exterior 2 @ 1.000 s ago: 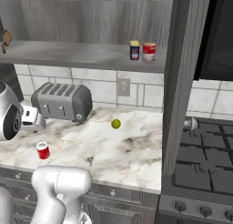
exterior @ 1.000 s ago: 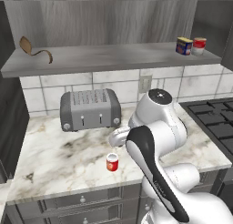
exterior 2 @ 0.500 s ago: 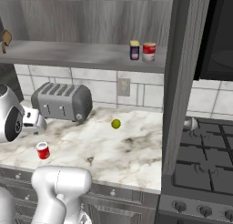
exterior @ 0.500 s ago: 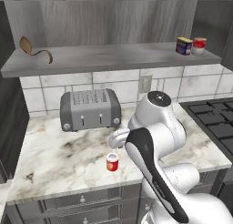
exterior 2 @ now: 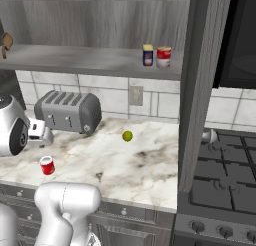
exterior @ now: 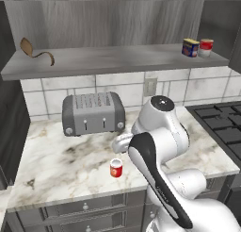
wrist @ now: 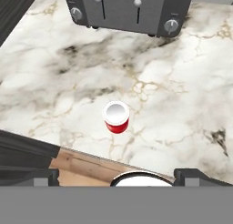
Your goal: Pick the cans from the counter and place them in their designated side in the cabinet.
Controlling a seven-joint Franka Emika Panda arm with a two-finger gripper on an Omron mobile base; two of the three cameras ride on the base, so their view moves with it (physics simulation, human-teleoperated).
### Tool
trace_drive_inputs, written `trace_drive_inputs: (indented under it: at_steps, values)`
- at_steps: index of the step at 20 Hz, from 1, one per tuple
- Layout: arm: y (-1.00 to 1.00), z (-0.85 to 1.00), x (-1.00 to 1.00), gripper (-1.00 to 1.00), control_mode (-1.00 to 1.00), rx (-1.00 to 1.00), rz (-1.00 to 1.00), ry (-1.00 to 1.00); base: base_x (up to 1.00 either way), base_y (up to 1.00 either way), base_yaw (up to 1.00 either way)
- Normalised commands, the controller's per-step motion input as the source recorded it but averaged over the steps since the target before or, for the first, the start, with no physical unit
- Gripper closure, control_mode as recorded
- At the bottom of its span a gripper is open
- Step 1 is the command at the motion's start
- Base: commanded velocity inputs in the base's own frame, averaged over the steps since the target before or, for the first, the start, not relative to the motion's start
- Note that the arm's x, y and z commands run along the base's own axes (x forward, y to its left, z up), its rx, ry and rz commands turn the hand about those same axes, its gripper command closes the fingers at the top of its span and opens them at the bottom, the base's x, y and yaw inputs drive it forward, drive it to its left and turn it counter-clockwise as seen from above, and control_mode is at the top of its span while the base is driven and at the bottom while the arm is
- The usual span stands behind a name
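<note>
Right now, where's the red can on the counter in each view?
Left base view: red can low centre, near the counter's front edge.
Right base view: far left, lower half.
Hand view: centre.
Shared landmark: the toaster behind it.

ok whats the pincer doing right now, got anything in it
Pincer: open, holding nothing; it hovers above the red can on the counter.

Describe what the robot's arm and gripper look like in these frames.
The glossy white arm has rounded, bulbous link casings, a black panel along the nearest link and a dark round cap on its top joint. The gripper shows two small dark, blocky finger tips. No cables are visible.
</note>
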Motion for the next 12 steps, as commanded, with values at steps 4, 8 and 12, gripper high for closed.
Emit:
trace_drive_inputs:
  at_steps: [4, 8, 12]
  values:
    - [0.00, -0.09, 0.13, -1.00, -1.00, 0.00, 0.00, 0.00, 0.00, 0.00, 0.00]
    - [0.01, -0.11, 0.14, -1.00, -1.00, 0.00, 0.00, 0.00, 0.00, 0.00, 0.00]
    - [0.03, -0.13, 0.12, -1.00, -1.00, 0.00, 0.00, 0.00, 0.00, 0.00, 0.00]
